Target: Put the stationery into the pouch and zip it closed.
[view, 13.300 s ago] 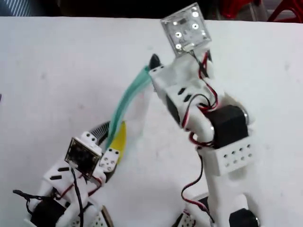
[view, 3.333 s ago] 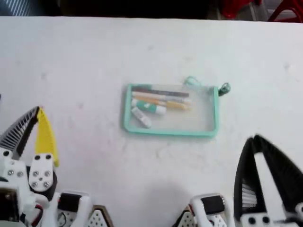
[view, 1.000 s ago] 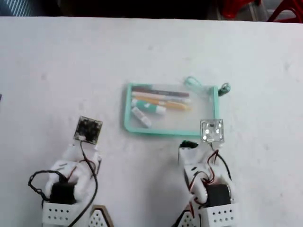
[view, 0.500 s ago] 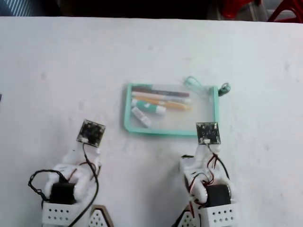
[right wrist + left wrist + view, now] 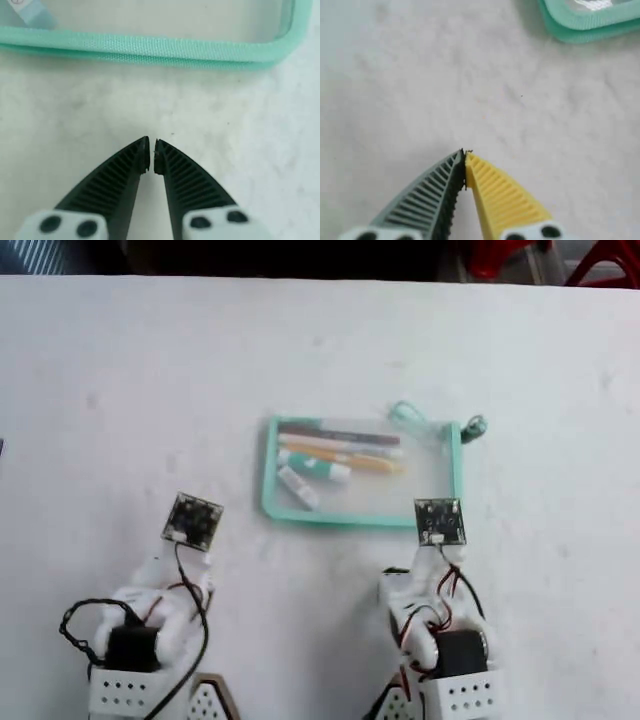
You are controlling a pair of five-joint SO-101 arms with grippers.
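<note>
1. White table bears the pouch, with the stationery inside it.
2. Its zip pull sits at an end corner, so the pouch looks zipped and little seems left.
3. Left gripper and right gripper sit just beside the pouch, jaws pinched together and empty.

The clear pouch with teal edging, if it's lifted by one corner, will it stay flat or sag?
Probably sag: the clear plastic pouch with teal fabric edging looks like thin film in a soft rim. The pens and markers loose inside would likely slide toward the low end. Pushed across the white table, it may buckle rather than glide.
</note>
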